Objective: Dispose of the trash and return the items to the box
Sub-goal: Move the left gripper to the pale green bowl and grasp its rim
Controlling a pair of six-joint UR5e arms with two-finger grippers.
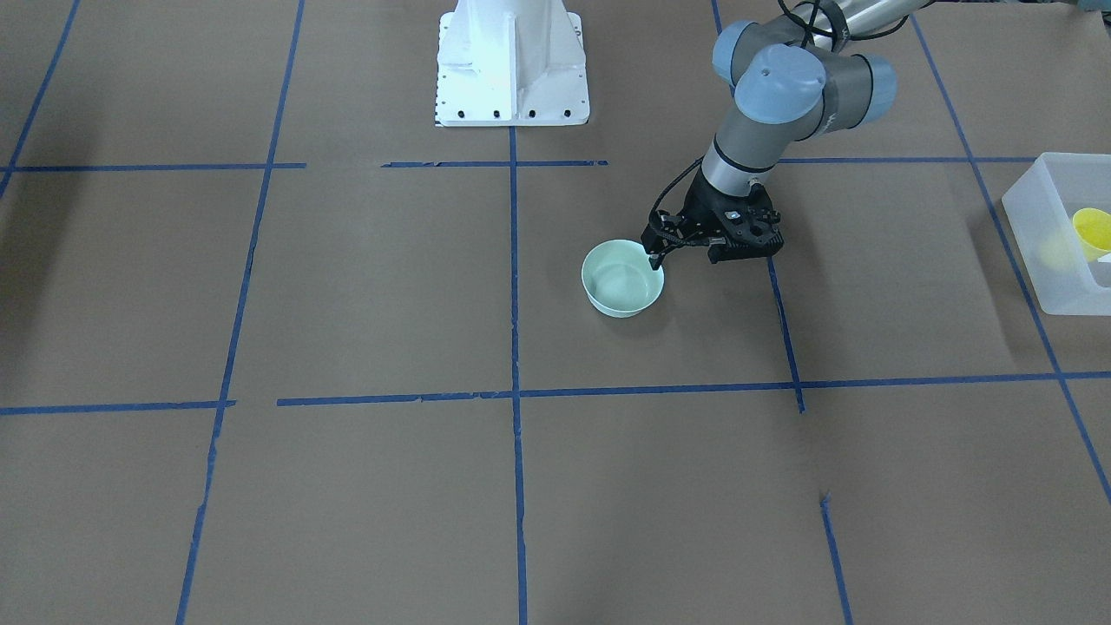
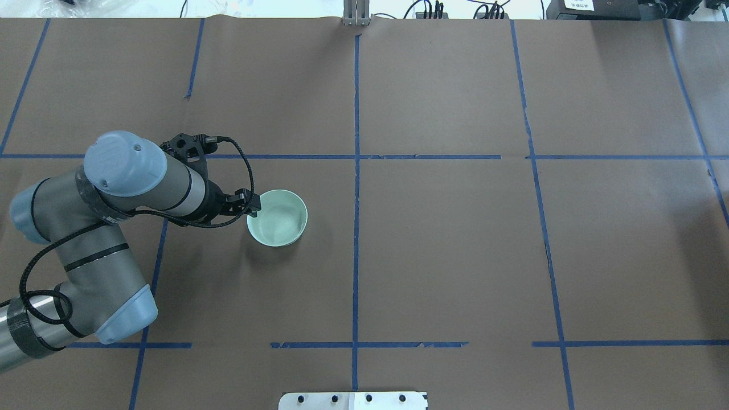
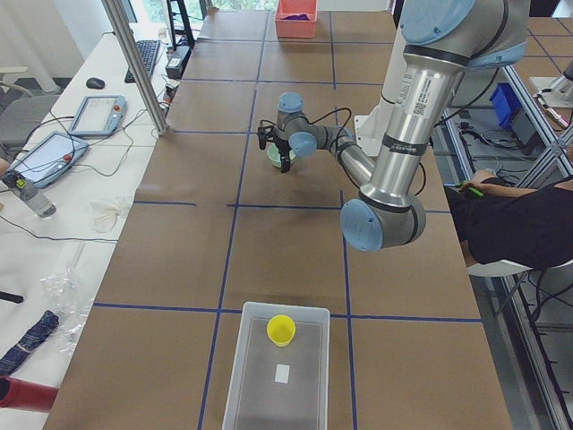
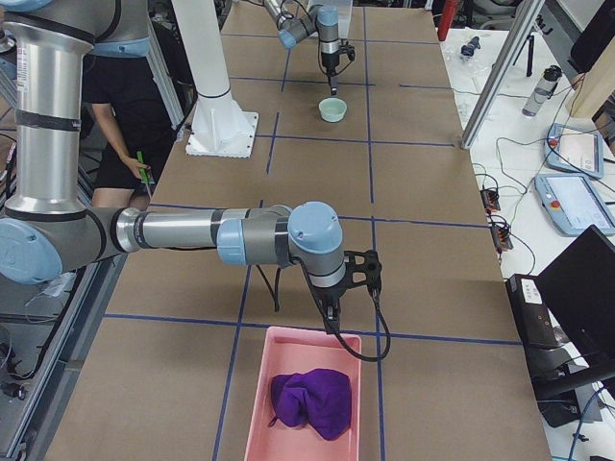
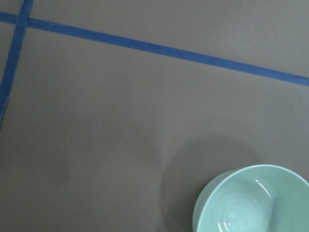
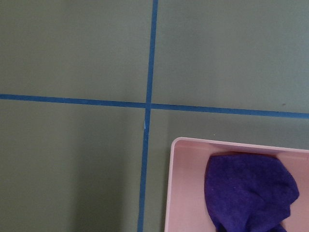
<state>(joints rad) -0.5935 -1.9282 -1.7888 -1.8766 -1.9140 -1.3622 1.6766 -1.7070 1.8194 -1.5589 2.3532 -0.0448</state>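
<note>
The pale green bowl (image 1: 621, 279) stands upright and empty on the brown table; it also shows in the overhead view (image 2: 277, 218) and the left wrist view (image 5: 256, 203). My left gripper (image 1: 686, 254) is open and empty, one fingertip (image 1: 655, 258) at the bowl's rim on the side nearest the box. The yellow cup (image 1: 1092, 230) lies in the frosted white box (image 1: 1041, 260) at the table's end on my left; the exterior left view shows the cup (image 3: 281, 330) there too. My right gripper (image 4: 332, 312) hangs over the pink tray's far edge; it is open.
The pink tray (image 4: 264, 403) holds a purple cloth (image 4: 309, 401) at the table's end on my right. The white robot base (image 1: 512, 61) stands at the table's robot side. A seated person (image 3: 510, 215) is beside the table. Blue tape lines cross the brown surface.
</note>
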